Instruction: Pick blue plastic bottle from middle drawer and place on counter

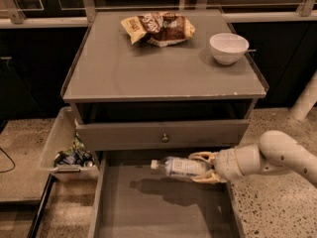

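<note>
The blue plastic bottle (180,166) lies sideways, white cap to the left, held in my gripper (202,167). The gripper comes in from the right on a white arm and is shut on the bottle's base end. The bottle hangs above the floor of the open middle drawer (148,207) and casts a shadow on it. It is just below the shut drawer front with the round knob (165,138). The counter (148,68) is the grey cabinet top above.
A brown and yellow snack bag (158,28) lies at the counter's back. A white bowl (228,47) stands at its right. A pale bin of small items (69,150) sits on the floor left of the cabinet. A white post (304,100) stands at the right.
</note>
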Action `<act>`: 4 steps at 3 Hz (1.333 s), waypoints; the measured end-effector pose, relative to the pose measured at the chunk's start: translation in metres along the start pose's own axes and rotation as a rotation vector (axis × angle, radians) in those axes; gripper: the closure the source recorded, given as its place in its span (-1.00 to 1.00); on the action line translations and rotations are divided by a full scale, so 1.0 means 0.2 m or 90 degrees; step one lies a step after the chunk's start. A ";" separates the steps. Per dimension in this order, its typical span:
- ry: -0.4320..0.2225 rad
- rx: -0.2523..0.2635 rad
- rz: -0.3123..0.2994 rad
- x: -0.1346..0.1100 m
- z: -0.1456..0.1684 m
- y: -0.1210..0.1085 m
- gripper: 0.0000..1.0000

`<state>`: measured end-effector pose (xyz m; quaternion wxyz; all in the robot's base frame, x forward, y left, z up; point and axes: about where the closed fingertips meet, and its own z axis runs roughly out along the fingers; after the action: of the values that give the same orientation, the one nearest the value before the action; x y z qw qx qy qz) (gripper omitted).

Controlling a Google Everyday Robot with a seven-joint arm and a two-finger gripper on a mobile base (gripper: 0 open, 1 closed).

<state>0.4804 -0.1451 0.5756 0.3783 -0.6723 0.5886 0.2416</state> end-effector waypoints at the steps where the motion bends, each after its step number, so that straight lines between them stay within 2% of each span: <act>1: 0.007 0.001 -0.066 -0.22 -0.17 -0.04 1.00; 2: 0.036 0.009 -0.129 -0.49 -0.40 -0.12 1.00; 4: 0.031 0.016 -0.136 -0.52 -0.41 -0.12 1.00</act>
<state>0.4749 -0.1471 0.7109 0.3960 -0.7319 0.5259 0.1761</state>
